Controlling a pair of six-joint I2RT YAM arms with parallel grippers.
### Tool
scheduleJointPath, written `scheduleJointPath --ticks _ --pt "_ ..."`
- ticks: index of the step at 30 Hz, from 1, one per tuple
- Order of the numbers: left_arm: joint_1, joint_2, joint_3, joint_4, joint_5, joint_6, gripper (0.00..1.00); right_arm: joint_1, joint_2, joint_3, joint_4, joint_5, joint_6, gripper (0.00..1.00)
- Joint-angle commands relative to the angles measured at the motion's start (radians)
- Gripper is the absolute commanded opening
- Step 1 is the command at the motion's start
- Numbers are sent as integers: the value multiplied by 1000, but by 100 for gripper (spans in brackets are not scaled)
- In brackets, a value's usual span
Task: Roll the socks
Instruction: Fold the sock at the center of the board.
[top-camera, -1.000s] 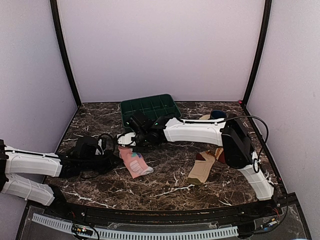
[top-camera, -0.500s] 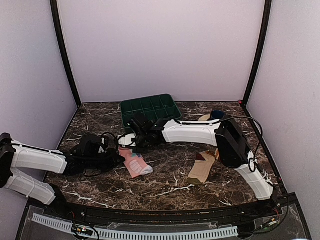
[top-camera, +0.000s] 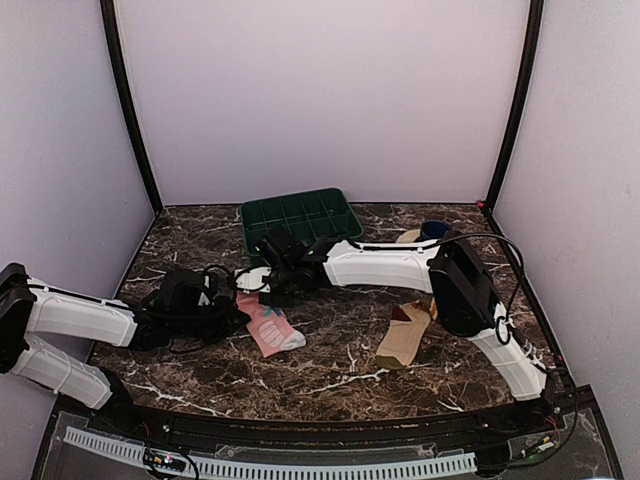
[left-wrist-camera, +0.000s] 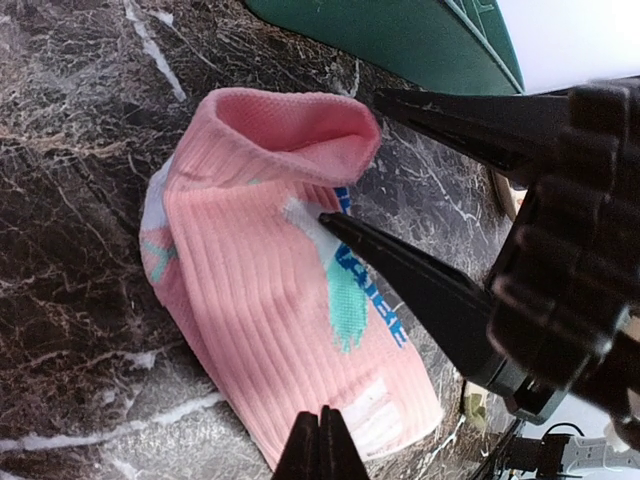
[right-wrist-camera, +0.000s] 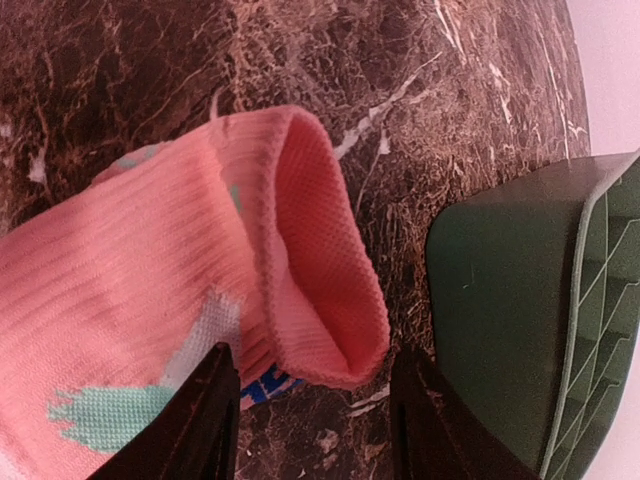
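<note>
Tan sock (top-camera: 405, 335) is lying flat right of centre on the table (top-camera: 330, 375). Pink sock (top-camera: 270, 325) is lying left of centre. Left gripper (left-wrist-camera: 320, 445) is resting pinched closed at its edge, and right gripper (right-wrist-camera: 310, 360) is straddling its cuff, fingers wide. Green tray (top-camera: 300, 212) is sitting at far edge.

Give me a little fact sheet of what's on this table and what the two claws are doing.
Pink sock: flat on the marble table, cuff gaping, between both arms
Tan sock: lying apart to the right, untouched
Green tray: at the back
Left gripper: shut, tips at the pink sock's edge
Right gripper: open, fingers straddling the pink cuff
</note>
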Motion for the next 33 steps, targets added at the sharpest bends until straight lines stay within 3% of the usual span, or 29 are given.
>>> scheduleJointPath --ticks 1,11,21,24,29,33 --pt "5 -5 26 17 -5 16 4 -10 -1 25 41 -3 15 49" --pt "6 -47 71 -42 -41 46 5 -18 -89 -53 125 19 75 60" --pt "6 -17 143 -86 -75 85 8 -19 -236 -249 270 38 206 62" --pt "8 25 172 -78 -72 88 8 -20 -302 -351 348 32 250 58" --pt "31 113 239 -67 -21 100 9 -21 -381 -459 380 -60 359 27" --pt "62 169 265 -34 53 97 9 -21 -413 -513 369 -157 420 8"
